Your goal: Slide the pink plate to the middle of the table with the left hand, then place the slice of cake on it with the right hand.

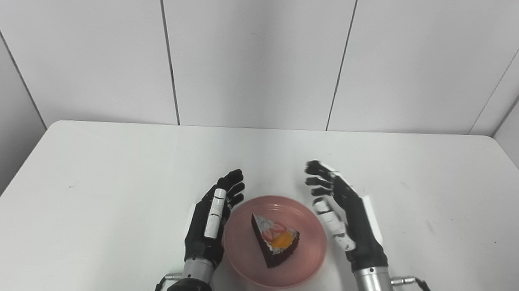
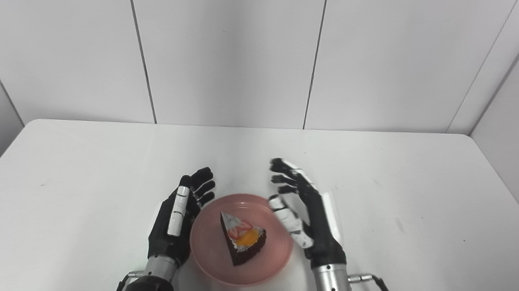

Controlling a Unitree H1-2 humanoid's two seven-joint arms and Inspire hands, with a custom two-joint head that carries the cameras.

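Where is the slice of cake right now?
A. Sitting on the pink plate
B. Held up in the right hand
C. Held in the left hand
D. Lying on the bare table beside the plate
A. The slice of cake rests on the pink plate, while the left hand and right hand stand open on either side of the plate, holding nothing.

We see our left hand (image 1: 211,219) just beside the pink plate (image 1: 242,254) on one side and our right hand (image 1: 346,215) near its other side, both with fingers spread and holding nothing. Between them only the cake slice (image 1: 275,239) rises from the plate. The white table (image 1: 102,175) lies bare beyond, back to the panelled wall (image 1: 256,54).
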